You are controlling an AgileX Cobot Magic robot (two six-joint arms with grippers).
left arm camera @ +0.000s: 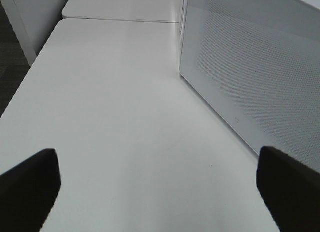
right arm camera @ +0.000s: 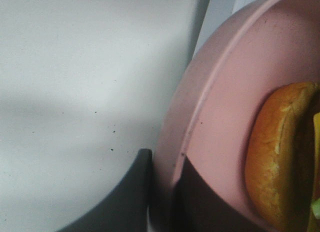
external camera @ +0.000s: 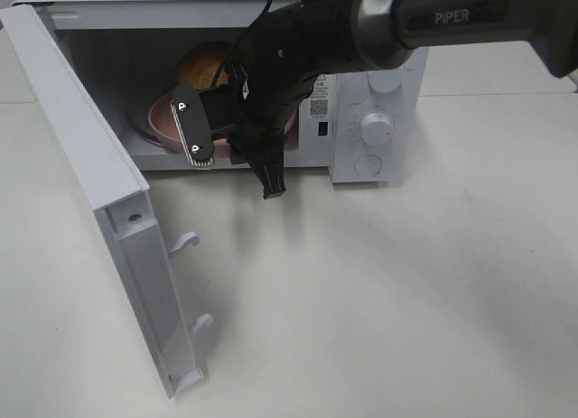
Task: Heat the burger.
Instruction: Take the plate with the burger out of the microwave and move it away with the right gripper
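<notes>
The burger point(external camera: 206, 64) sits on a pink plate point(external camera: 163, 120) inside the open white microwave point(external camera: 390, 39). My right gripper point(external camera: 230, 156) reaches into the opening from the right. In the right wrist view the plate's rim point(right arm camera: 190, 117) runs between the two fingertips, which stand close together on it, and the burger's golden bun point(right arm camera: 280, 157) lies just past them. My left gripper point(left arm camera: 160, 192) is open and empty over bare table beside the microwave's perforated side wall point(left arm camera: 250, 66). It is out of the exterior view.
The microwave door point(external camera: 99, 183) stands swung wide open to the left, its latch hooks point(external camera: 185, 242) pointing right over the table. The control panel with two knobs point(external camera: 375, 129) is right of the opening. The white table point(external camera: 406, 292) extends in front.
</notes>
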